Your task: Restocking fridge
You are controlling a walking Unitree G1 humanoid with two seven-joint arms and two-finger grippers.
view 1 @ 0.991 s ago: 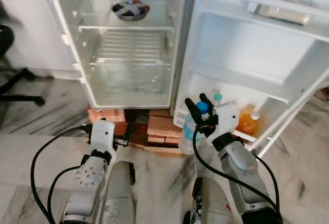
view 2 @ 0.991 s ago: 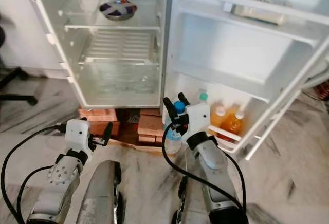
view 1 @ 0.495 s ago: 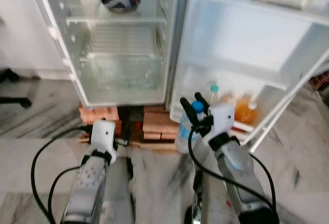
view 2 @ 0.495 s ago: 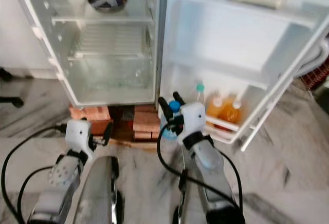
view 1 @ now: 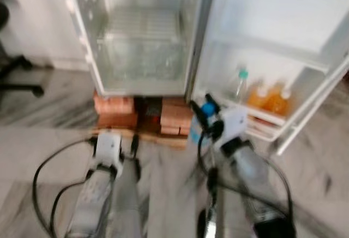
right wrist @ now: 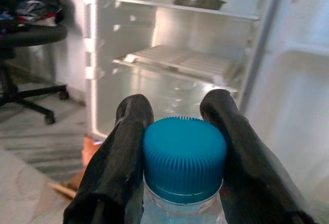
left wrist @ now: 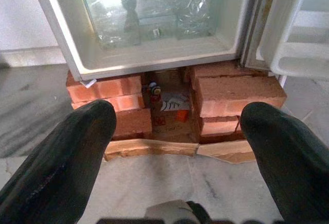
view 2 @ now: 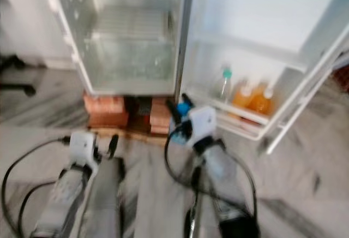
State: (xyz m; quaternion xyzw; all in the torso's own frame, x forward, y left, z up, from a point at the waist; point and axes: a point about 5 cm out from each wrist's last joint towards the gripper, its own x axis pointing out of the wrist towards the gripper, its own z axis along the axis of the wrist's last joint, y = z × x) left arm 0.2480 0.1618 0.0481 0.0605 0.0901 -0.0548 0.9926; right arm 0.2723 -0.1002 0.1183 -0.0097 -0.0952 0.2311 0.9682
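My right gripper [view 1: 203, 115] is shut on the neck of a clear water bottle with a blue cap [view 1: 208, 108], held upright in front of the open fridge door. In the right wrist view both black fingers [right wrist: 123, 152] press the neck just under the cap [right wrist: 184, 152]. The lowest door shelf [view 1: 256, 129] holds a small green-capped bottle [view 1: 240, 84] and two orange juice bottles [view 1: 257, 97]. My left gripper [left wrist: 175, 147] is open and holds nothing, low and in front of the bricks [left wrist: 234, 93] under the fridge.
The fridge compartment [view 1: 142, 47] stands open with a clear drawer at its base and a metal bowl [right wrist: 198, 0] on an upper shelf. An office chair base [view 1: 19, 77] stands at the left. The floor is grey marble [view 1: 49, 134].
The whole picture has shifted and blurred, so the camera has moved. The right gripper still holds the bottle the same way, and the left gripper stays open.
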